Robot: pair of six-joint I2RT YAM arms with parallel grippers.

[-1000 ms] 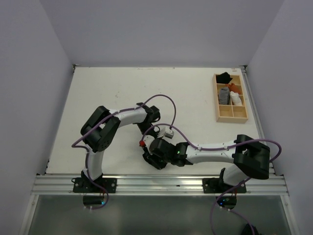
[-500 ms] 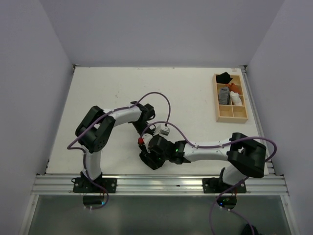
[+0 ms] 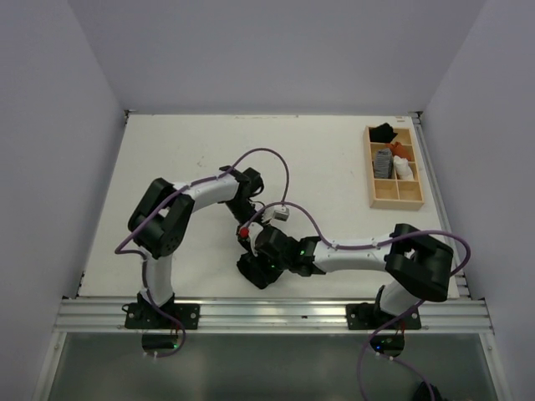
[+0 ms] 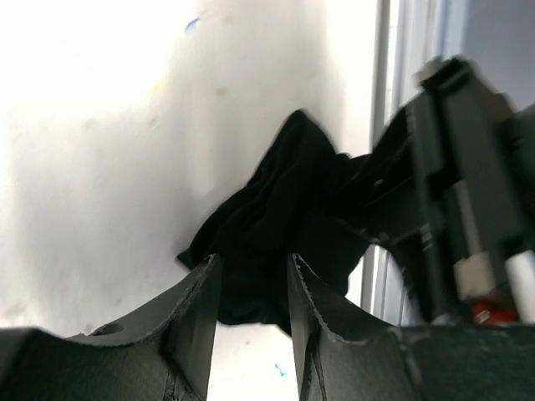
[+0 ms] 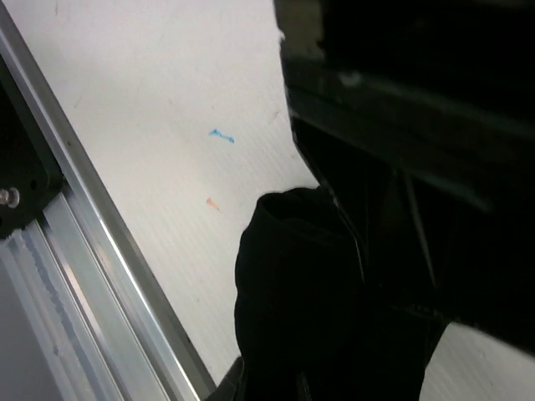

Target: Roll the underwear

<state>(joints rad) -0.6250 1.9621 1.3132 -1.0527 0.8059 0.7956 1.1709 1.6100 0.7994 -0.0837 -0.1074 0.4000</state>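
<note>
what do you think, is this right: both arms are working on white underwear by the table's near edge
No. The underwear is black, not white; the left wrist view shows it. The left arm and right arm are working on it by the table's near edge.

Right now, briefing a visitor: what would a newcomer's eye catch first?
The left arm and right arm meet over the black underwear at the table's near edge; the right jaws seem to pinch it, the left jaws stand open at its edge. A wooden tray of cloth rolls sits far right.
</note>
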